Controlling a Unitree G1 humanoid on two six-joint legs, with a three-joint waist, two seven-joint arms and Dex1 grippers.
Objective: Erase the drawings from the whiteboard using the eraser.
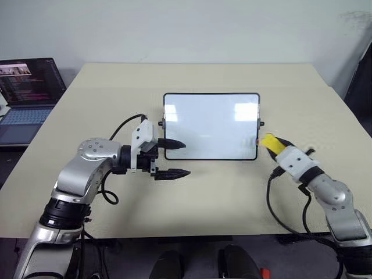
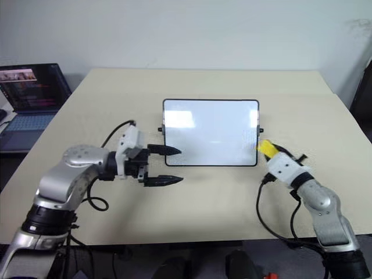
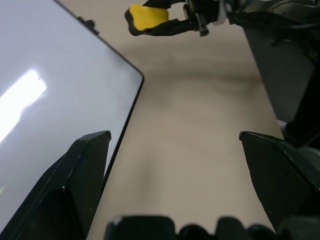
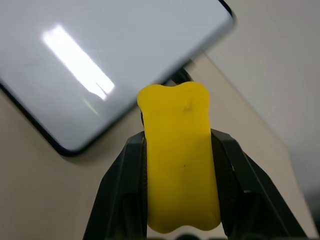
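The laptop (image 1: 29, 96) is cut off by the left edge of the head view, and the text on its screen is too small to read. In the right wrist view the lower end of the eraser (image 4: 179, 160) is in view between the fingers (image 4: 125, 195) of the right gripper (image 1: 268, 141). Beyond the eraser, the whiteboard (image 4: 100, 60) is cut by the picture's edge. In the left wrist view the board's far part is also cut off. Whether faint marks remain on the board is too small to tell.

No readable text, labels or signs
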